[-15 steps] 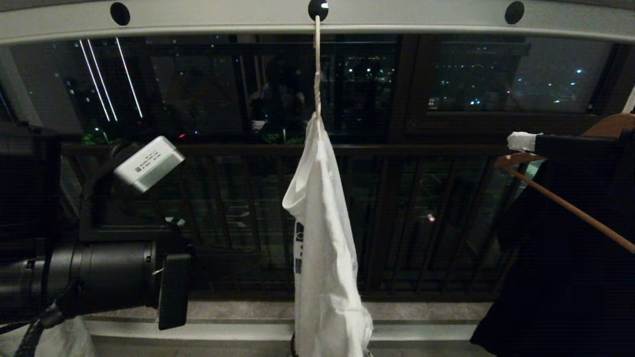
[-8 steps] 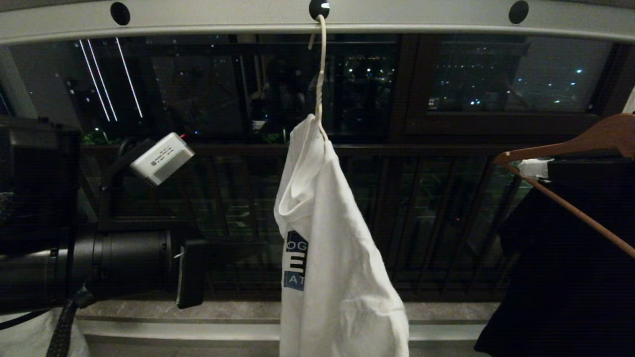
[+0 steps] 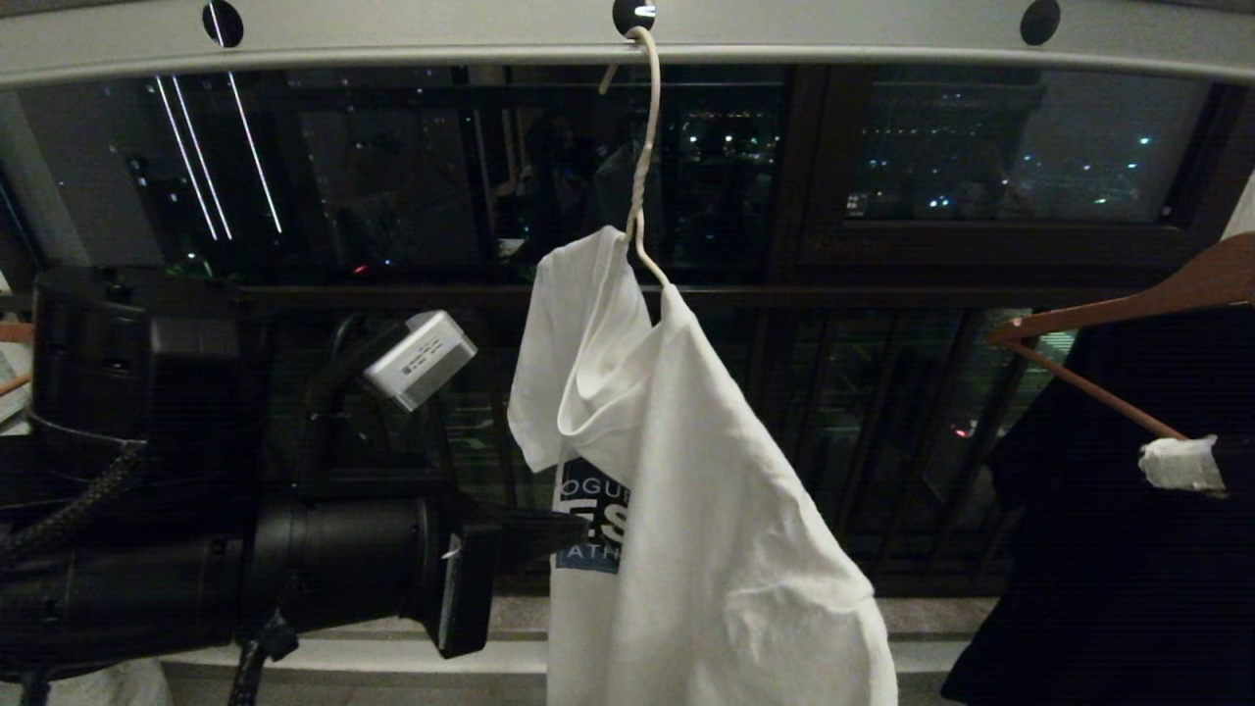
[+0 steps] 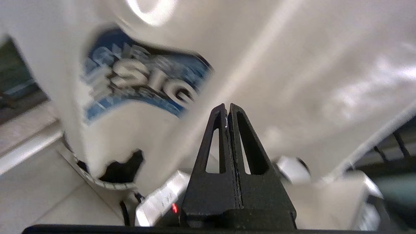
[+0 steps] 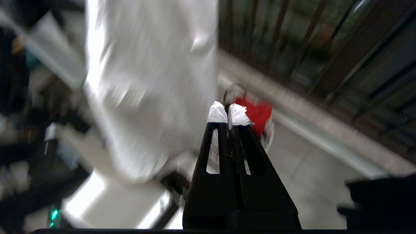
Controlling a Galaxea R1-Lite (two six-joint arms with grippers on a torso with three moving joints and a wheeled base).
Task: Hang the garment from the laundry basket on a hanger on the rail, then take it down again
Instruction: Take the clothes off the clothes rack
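Garment [image 3: 686, 510] hangs on the hanger [image 3: 642, 186], hook through a rail [image 3: 833, 34] hole, so it carries itself. My left end effector [image 3: 564, 529], fingers pressed together and empty, sits at the garment's chest print. Right end effector [image 3: 1147, 463], likewise empty, well right of the garment, near a wooden hanger [image 3: 1128, 304].

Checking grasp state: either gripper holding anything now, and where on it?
Nothing held. Left gripper is shut and empty, close to the T-shirt; right gripper is shut and empty too. The shirt hangs from the hanger.
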